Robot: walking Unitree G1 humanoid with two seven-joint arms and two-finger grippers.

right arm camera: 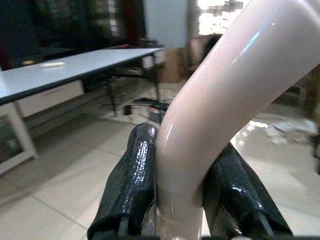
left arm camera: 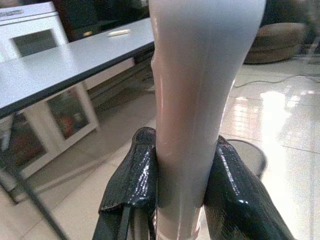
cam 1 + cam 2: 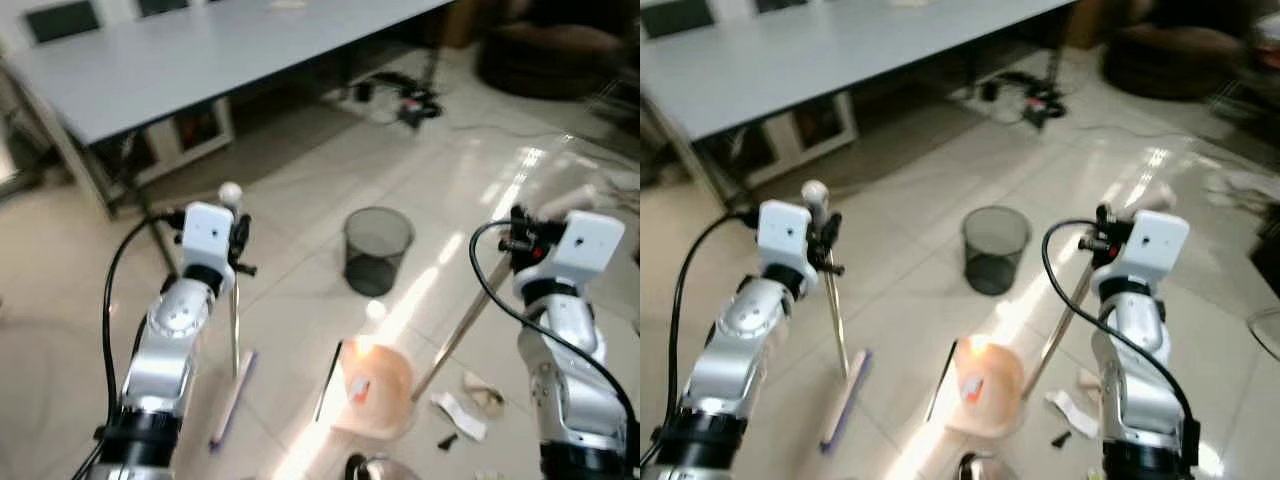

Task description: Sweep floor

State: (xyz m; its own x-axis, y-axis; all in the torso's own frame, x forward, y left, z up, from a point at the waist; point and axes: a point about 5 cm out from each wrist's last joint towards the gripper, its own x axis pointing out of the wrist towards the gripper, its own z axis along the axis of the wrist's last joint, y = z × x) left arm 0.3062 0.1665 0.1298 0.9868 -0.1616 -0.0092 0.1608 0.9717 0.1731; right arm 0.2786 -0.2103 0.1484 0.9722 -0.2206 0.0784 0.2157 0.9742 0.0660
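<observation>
left hand (image 2: 182, 200) clamped on broom (image 3: 234, 330) handle, head resting on floor (image 3: 290, 300) beside dustpan (image 3: 372, 390). right hand (image 1: 182, 200) clamped on dustpan's long handle. paper scraps (image 3: 462, 412) lie unswept just right of pan; mesh bin (image 3: 377, 248) beyond. sweeping looks barely begun.

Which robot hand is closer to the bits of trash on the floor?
Right. The right gripper is up above the trash; the left gripper is far across, holding the broom.
</observation>
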